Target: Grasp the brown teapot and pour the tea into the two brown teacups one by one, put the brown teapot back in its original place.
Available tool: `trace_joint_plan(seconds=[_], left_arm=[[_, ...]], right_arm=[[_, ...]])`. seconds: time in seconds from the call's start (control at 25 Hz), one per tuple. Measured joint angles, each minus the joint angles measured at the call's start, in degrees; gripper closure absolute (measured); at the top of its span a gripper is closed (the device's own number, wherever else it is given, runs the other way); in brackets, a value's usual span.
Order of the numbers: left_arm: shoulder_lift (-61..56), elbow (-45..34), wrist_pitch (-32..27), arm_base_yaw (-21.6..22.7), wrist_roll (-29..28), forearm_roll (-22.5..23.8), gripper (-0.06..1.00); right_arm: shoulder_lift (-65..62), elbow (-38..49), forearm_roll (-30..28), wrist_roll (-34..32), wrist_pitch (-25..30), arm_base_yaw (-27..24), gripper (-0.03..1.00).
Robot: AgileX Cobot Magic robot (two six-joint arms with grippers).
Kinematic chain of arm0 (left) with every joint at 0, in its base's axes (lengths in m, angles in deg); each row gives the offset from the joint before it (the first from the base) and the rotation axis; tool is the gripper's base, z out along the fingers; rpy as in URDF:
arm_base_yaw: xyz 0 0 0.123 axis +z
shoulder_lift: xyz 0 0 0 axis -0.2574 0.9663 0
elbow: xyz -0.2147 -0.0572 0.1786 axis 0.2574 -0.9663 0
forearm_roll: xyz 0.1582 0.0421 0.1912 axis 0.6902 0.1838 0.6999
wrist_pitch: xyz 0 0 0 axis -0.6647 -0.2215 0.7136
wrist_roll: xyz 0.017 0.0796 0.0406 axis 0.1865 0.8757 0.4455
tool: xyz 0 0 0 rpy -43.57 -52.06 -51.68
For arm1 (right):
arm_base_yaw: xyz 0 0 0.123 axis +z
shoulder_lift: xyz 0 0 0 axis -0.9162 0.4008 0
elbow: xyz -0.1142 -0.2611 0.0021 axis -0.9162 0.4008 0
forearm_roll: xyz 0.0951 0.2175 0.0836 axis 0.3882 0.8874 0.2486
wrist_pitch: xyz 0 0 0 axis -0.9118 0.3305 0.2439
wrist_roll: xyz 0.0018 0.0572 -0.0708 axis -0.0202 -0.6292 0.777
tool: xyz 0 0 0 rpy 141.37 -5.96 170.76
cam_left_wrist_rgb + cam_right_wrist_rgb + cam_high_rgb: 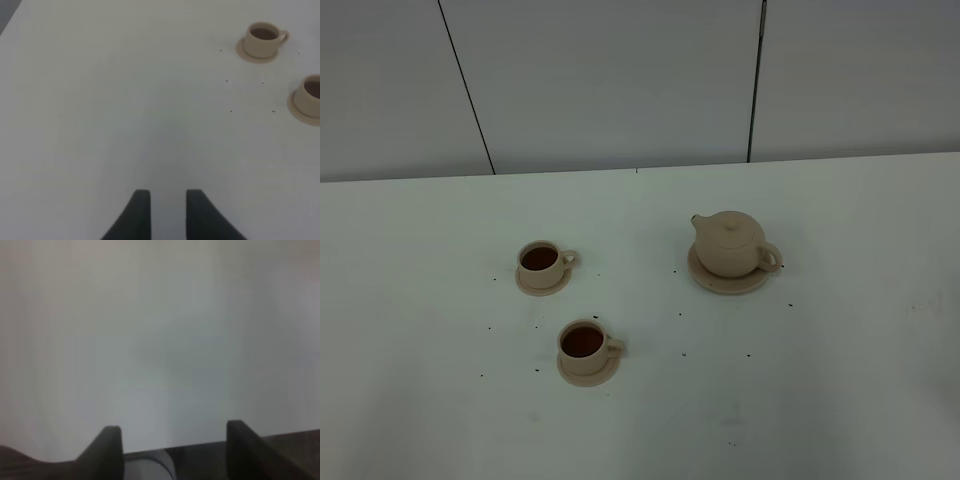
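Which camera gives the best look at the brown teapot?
The exterior high view: the brown teapot shows whole there, upright on its saucer, with spout, lid and handle clear. The left wrist view shows only the two teacups; the right wrist view shows none of it.

Exterior high view: looks steeply down from above onto the white matte tabletop (840, 400), toward the grey panelled wall (620, 80); the squat tan-beige teapot (730, 243) sits mid-frame. Left wrist view: low and oblique over the same tabletop, past the dark left gripper (167, 200); it shares with the high view the two small tan-beige teacups (263, 40), which lie left of the teapot. Right wrist view: close on blank surface beyond the right gripper (172, 440), sharing only the tabletop.
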Motion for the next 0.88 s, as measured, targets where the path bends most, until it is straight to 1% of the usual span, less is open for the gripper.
trace_joint_plan(seconds=[0.08, 0.2, 0.4, 0.72, 0.88], left_arm=[[0.0, 0.0, 0.0, 0.0, 0.0, 0.0, 0.7], [0.0, 0.0, 0.0, 0.0, 0.0, 0.0, 0.7], [0.0, 0.0, 0.0, 0.0, 0.0, 0.0, 0.7], [0.0, 0.0, 0.0, 0.0, 0.0, 0.0, 0.7], [0.0, 0.0, 0.0, 0.0, 0.0, 0.0, 0.7]], right_arm=[[-5.42, 2.46, 0.37, 0.34, -0.65, 0.0, 0.52], [-11.72, 2.75, 0.67, 2.69, -0.5, 0.0, 0.52], [-20.64, 4.45, 2.97, 5.4, 2.3, 0.0, 0.52], [-31.05, 4.49, 8.12, 12.43, 2.64, 0.0, 0.52], [-34.81, 4.49, 8.8, 13.53, 2.87, 0.0, 0.52]])
